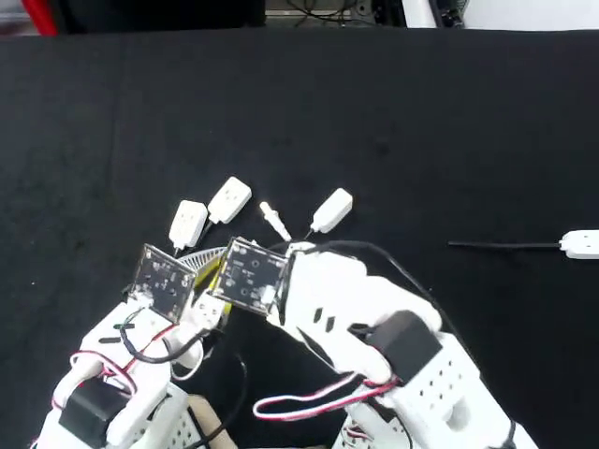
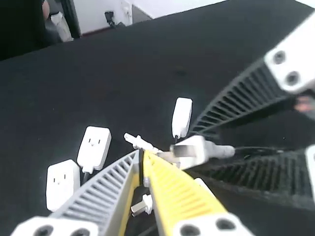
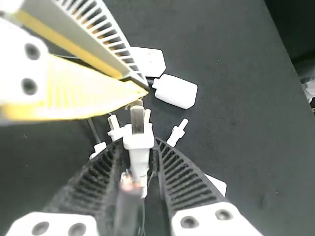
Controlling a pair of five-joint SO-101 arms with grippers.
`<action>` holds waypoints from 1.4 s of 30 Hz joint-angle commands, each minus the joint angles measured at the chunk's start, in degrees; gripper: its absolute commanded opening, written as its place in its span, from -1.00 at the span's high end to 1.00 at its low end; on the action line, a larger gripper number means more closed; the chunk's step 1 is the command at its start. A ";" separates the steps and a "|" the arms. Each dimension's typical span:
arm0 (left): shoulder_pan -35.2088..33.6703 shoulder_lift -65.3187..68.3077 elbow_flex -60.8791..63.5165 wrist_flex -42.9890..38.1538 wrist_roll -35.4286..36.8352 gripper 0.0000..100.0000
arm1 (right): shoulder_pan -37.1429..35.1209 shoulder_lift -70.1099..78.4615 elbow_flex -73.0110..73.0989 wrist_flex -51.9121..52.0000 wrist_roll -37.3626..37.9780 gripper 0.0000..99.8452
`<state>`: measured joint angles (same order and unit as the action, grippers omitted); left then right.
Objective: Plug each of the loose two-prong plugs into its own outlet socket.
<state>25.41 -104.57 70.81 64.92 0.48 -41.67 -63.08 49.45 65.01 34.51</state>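
Between the dark fingers of my right gripper (image 3: 138,144) sits a white two-prong plug (image 3: 135,132), prongs pointing away from the wrist. My left gripper (image 2: 141,156), one finger grey and one yellow, is shut with its tips just ahead of those prongs; whether they touch is unclear. Three white outlet sockets lie on the black table: two side by side (image 1: 188,221) (image 1: 229,199) and one further right (image 1: 332,210). A small white plug piece (image 1: 274,222) lies between them. Far to the right is another white outlet socket with a thin black lead.
Both arms crowd together at the near edge, with wrist camera boards (image 1: 164,281) (image 1: 248,271) over the grippers. A second small white piece (image 2: 142,204) lies under my left fingers. The black table (image 1: 374,112) stretches open beyond the sockets.
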 commanded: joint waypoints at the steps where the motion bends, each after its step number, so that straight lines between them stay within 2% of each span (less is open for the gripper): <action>1: 1.63 0.00 -0.04 0.62 -1.41 0.94 | -0.53 1.27 -0.04 -2.37 0.35 0.98; 10: 1.63 0.00 1.36 -0.62 -1.41 0.94 | -0.53 1.10 1.63 -4.13 -0.09 0.98; 17: 1.01 0.09 13.49 -12.84 -3.52 0.88 | -0.53 0.22 -0.13 -2.46 -1.23 0.98; 21: 1.01 0.09 17.19 -16.44 -3.78 0.85 | -0.53 -3.74 -1.19 -0.44 -2.29 0.98; 35: 0.84 0.09 17.45 -16.44 -3.78 0.85 | 0.00 -8.57 -1.54 1.05 -4.48 0.98; 38: -2.07 0.09 17.27 -16.62 -3.78 0.85 | 8.79 -7.69 -4.44 1.76 -7.30 0.98; 42: -7.43 0.09 17.54 -16.79 -3.52 0.85 | 24.00 1.54 -10.42 6.07 -5.27 0.98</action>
<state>22.51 -104.40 88.48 49.45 -2.77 -28.04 -67.91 45.49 68.88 28.53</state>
